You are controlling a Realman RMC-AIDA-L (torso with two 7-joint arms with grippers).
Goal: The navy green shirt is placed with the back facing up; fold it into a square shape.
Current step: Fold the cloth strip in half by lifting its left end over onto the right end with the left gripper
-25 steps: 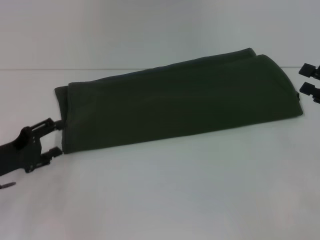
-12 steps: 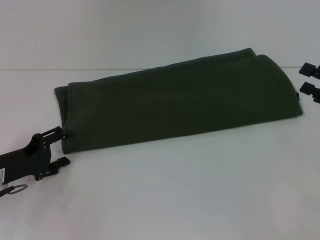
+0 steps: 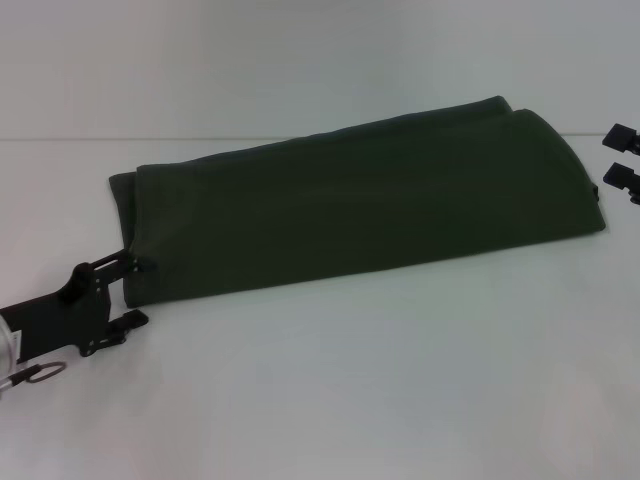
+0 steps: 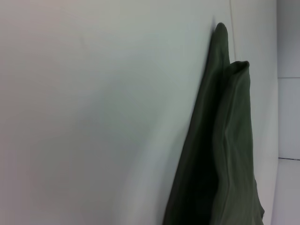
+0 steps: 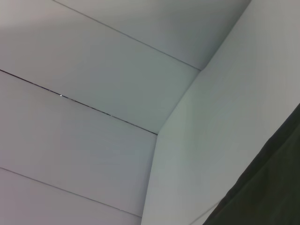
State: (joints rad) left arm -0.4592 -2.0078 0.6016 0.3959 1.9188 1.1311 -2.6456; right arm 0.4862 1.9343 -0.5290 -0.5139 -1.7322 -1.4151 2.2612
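Dark olive-green soft cotton shirt (image 3: 360,205), folded into long band on white table (image 3: 380,380); L gripper (image 3: 138,293) fingers apart at its near-left corner; R gripper (image 3: 622,158) spread, beside far-right end

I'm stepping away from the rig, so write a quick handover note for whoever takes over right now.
Left gripper: open, at the near left corner of the navy green shirt, one finger touching its edge, nothing gripped.
Right gripper: open, beside the shirt's right end, holding nothing.
Shirt: lies on the white table, plain side showing, as a long narrow band.
Done: folded lengthwise.
Left: fold the band end over end into a square.
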